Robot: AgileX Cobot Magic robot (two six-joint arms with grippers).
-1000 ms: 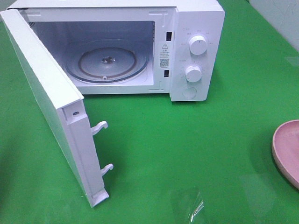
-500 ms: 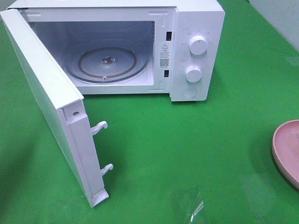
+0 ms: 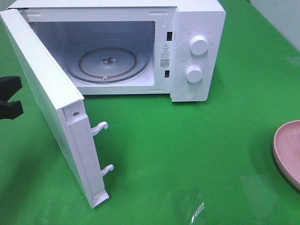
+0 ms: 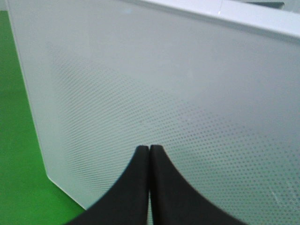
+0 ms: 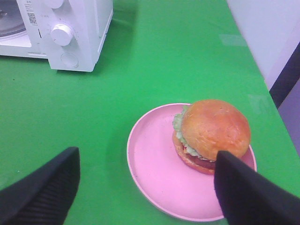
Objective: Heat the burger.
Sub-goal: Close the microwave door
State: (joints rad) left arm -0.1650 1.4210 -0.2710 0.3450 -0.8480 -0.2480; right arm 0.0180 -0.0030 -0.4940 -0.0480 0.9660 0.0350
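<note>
Open microwave (image 3: 187,47) on a green table (image 3: 187,154), with the burger (image 5: 213,133) waiting on its pink dish (image 5: 154,173).

From left to right: the left claw (image 3: 8,97) sits at the far left edge of the high view, on the outer side of the swung-open microwave door (image 3: 47,98); its wrist view shows both black fingers (image 4: 136,187) pressed together, clenched on nothing, with the door's dotted panel just ahead of the tips. Beyond the door lies the cavity with its glass turntable (image 3: 108,61), then the two control knobs (image 3: 198,46). Farthest right, the right claw (image 5: 147,180) is released, fingers spread wide above the pink dish; the burger stands on the dish beside one finger, well apart from the microwave.
</note>
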